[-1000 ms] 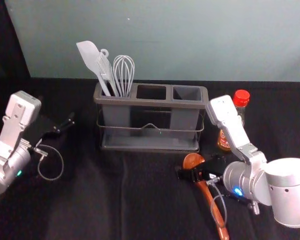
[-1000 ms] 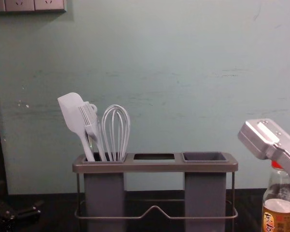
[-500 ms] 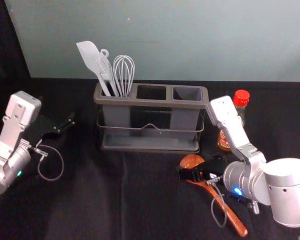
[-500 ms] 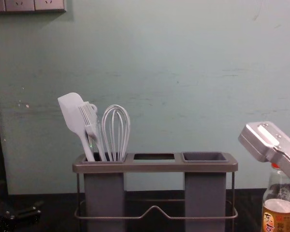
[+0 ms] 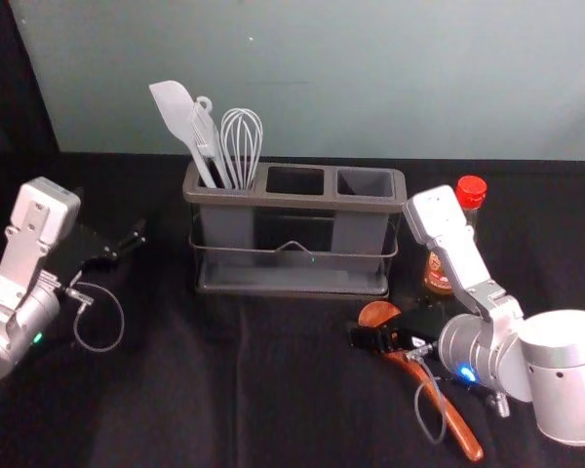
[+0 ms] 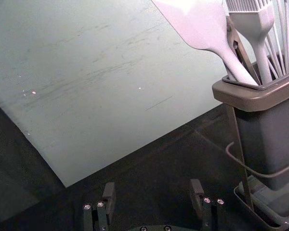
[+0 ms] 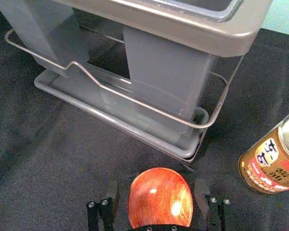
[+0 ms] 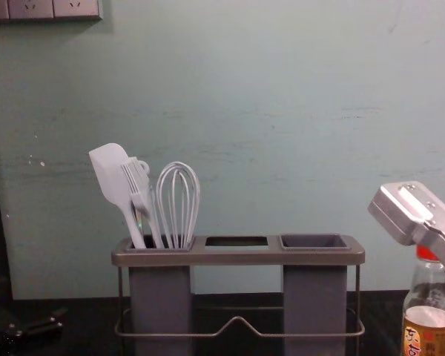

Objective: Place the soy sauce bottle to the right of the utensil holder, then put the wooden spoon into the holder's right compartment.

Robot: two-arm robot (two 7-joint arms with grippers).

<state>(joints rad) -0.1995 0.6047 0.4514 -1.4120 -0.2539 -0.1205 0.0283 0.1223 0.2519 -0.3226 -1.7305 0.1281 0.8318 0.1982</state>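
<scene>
The spoon lies in front of the holder, bowl between the right gripper's wide-set fingers. With the bottle standing right of the holder, the spoon step seems in hand: close, lift, upend over the right compartment. The left gripper idles, spread, left of the holder.

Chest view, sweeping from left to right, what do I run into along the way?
Left pincer, spatula, brush, whisk, middle opening, right compartment, bottle.
</scene>
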